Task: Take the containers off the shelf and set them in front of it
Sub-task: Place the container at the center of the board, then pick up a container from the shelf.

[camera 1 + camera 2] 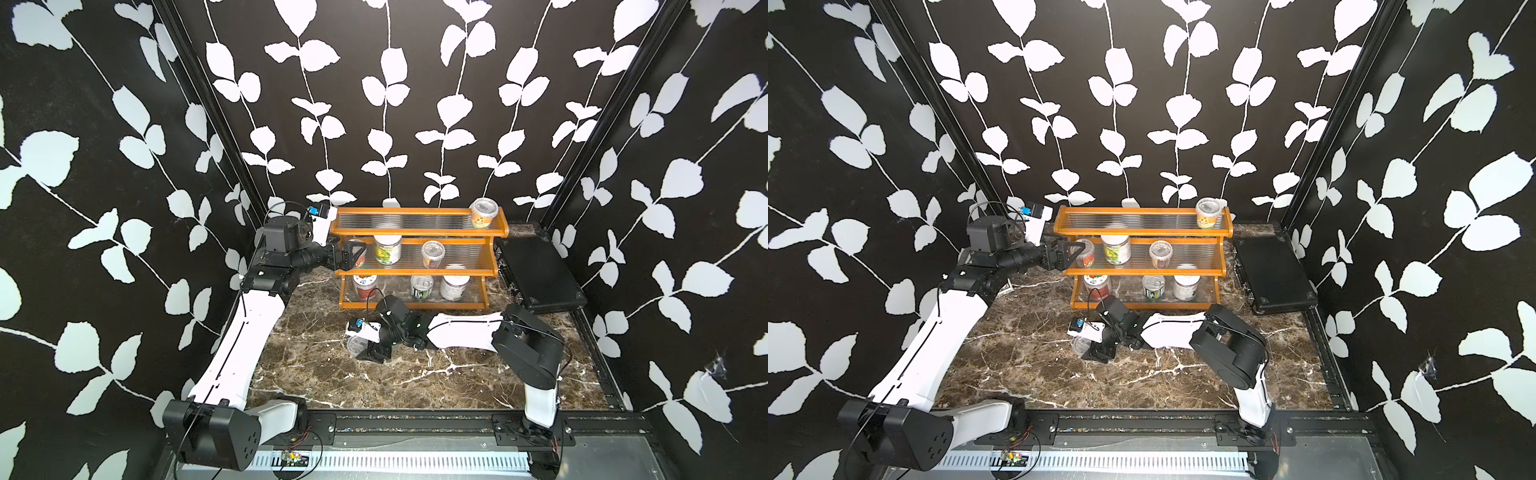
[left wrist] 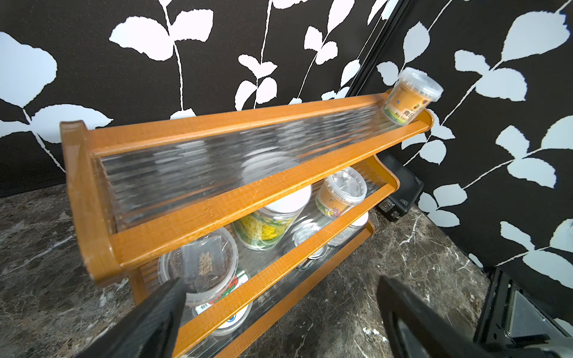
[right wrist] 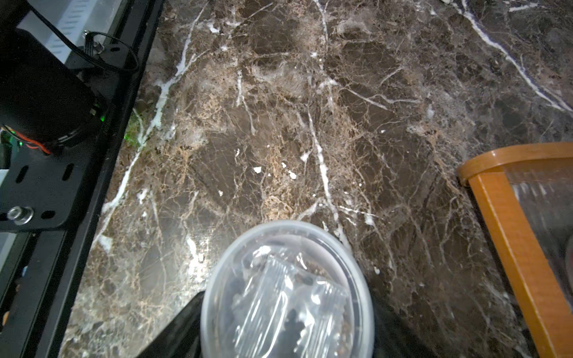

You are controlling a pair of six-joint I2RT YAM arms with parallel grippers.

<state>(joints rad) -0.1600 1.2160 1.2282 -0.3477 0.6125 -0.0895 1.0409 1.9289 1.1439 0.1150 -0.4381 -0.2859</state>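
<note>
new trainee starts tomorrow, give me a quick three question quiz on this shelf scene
1. True or false: the top tier of the shelf holds three containers.
2. The open left gripper is nearest to: A the tin can, B the red-labelled clear cup on the middle tier, C the black case.
3. How many containers stand on the shelf?
Key: 1 false, only one orange-labelled cup stands there. 2 B. 3 seven; an eighth, a clear lidded cup, sits on the marble table between the fingers of the right gripper.
</note>
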